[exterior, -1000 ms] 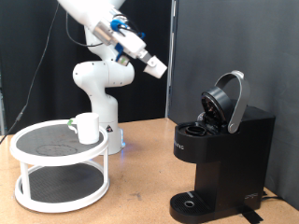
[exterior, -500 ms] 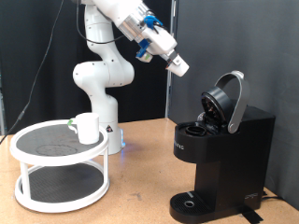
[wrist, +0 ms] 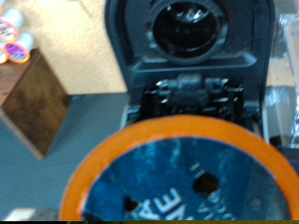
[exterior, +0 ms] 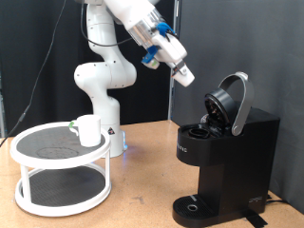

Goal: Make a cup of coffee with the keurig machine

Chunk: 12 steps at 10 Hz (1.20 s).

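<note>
The black keurig machine (exterior: 226,152) stands at the exterior view's right with its rounded lid (exterior: 233,100) hinged up. My gripper (exterior: 183,74) hangs in the air up and to the left of the open lid. In the wrist view a coffee pod (wrist: 182,173) with an orange rim and blue foil top fills the foreground, held at my hand. Behind it lie the machine's open round pod chamber (wrist: 187,23) and hinge. My fingers themselves do not show there. The white cup (exterior: 88,129) stands on the top shelf of a white round rack (exterior: 57,157) at the left.
The robot's white base (exterior: 100,95) stands behind the rack. The machine's drip tray (exterior: 195,204) sits at its foot. In the wrist view a brown box (wrist: 33,98) and some loose pods (wrist: 11,42) lie on the wooden table beside the machine.
My arm has swung to the exterior view's right and slightly down, bringing the gripper close to the machine's open lid. Cup and machine have not moved.
</note>
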### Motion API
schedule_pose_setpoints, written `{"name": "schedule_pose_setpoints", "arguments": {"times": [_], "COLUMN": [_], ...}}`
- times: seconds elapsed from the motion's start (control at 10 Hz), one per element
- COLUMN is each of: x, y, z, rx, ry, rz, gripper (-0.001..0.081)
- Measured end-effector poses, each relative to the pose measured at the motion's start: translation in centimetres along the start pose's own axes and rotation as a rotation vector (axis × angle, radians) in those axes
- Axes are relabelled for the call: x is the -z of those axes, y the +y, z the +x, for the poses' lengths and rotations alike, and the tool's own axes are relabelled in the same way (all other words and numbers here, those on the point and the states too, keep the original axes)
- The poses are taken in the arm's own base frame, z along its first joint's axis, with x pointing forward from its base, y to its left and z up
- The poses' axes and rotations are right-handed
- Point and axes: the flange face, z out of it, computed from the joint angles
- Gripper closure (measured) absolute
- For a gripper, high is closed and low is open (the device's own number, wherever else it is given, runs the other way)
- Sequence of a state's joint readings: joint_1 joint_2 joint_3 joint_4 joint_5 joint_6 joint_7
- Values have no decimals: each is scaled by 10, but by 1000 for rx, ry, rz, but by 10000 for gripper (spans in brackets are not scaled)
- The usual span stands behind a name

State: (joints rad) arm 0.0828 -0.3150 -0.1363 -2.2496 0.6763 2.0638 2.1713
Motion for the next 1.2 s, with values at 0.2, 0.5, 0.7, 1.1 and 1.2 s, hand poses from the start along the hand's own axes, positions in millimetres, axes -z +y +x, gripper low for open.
{"name": "schedule_pose_setpoints", "arguments": {"times": [0.2, 0.5, 0.7, 1.1, 1.2], "x": [-27, -53, -67, -98, -106], "y": [2, 3, 1, -10, -12], "z": [0, 6, 12, 20, 20], "rx": [10, 16, 13, 2, 2], "ry": [59, 92, 104, 126, 131], "rz": [-16, -16, -6, 28, 34], "gripper": [426, 426, 426, 426, 426]}}
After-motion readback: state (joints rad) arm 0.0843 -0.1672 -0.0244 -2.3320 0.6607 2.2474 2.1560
